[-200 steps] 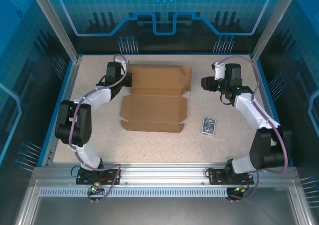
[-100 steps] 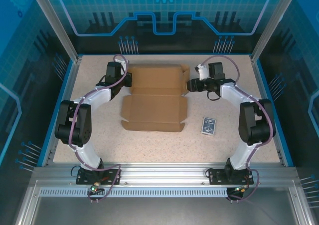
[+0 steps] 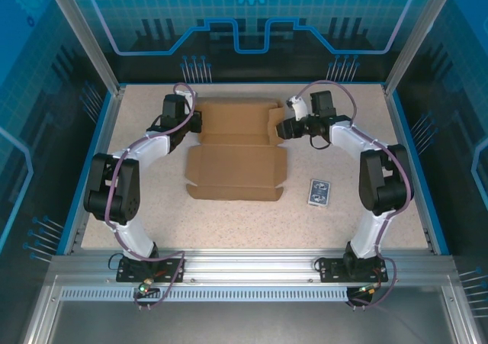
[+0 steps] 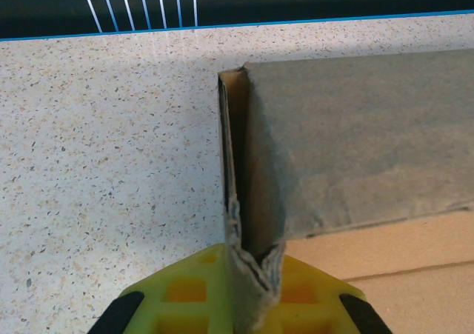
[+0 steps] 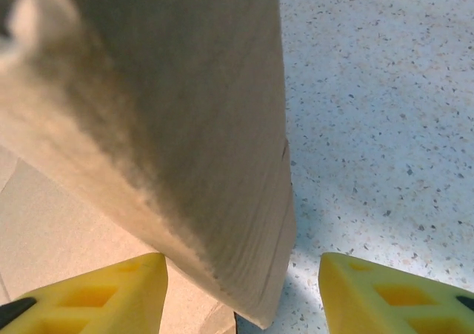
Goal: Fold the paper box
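Observation:
The paper box (image 3: 236, 152), a brown cardboard sheet with raised flaps, lies mid-table toward the back. At its back-left corner my left gripper (image 3: 197, 121) is shut on the box; in the left wrist view the yellow fingers (image 4: 189, 289) pinch a crumpled upright side flap (image 4: 237, 201) of the box (image 4: 355, 141). My right gripper (image 3: 280, 129) is at the back-right flap. In the right wrist view it (image 5: 244, 289) stands open, and the raised flap (image 5: 185, 119) reaches down between its yellow fingertips (image 5: 385, 293), with a gap on the right side.
A small blue-patterned card pack (image 3: 319, 192) lies on the speckled table right of the box's front corner. A blue rim (image 3: 107, 149) bounds the table, with metal frame posts at the back corners.
The right arm has swung left from the back right of the table to the box's right flap, which now sits tilted inward. The left arm and its grip are unchanged.

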Tool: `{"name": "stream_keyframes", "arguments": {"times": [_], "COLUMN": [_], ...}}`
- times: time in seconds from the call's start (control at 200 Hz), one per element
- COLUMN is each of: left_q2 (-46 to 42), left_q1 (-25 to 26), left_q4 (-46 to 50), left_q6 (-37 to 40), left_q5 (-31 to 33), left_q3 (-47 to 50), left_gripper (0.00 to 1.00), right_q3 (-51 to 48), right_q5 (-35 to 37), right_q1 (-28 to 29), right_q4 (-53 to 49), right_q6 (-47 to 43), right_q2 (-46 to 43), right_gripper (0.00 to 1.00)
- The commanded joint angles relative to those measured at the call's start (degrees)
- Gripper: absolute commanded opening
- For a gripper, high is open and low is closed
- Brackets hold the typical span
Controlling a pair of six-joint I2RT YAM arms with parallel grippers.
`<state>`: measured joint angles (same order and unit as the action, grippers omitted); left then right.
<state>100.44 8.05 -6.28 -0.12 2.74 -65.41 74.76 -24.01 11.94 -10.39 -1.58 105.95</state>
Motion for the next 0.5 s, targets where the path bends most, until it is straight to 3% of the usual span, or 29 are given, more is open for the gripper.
{"name": "stream_keyframes", "arguments": {"times": [0.0, 0.21, 0.495], "left_q2": [-2.36, -2.36, -2.30], "left_q1": [0.27, 0.22, 0.24], "left_q4": [-0.24, 0.02, 0.05], "left_q6": [-1.12, -1.21, -1.29], "left_q5": [-2.22, -2.48, -2.70], "left_q3": [-0.03, -0.08, -0.20], "left_gripper": [0.00, 0.00, 0.00], "right_q3": [1.97, 1.40, -1.19], "right_q5": [-2.50, -3.20, 2.87], "right_q1": [0.80, 1.41, 3.16], "right_q4": [0.62, 4.42, 10.66], "right_q6": [-2.72, -3.00, -0.43], "right_q2": [1.14, 1.53, -0.04], "right_gripper": [0.56, 0.54, 0.49]}}
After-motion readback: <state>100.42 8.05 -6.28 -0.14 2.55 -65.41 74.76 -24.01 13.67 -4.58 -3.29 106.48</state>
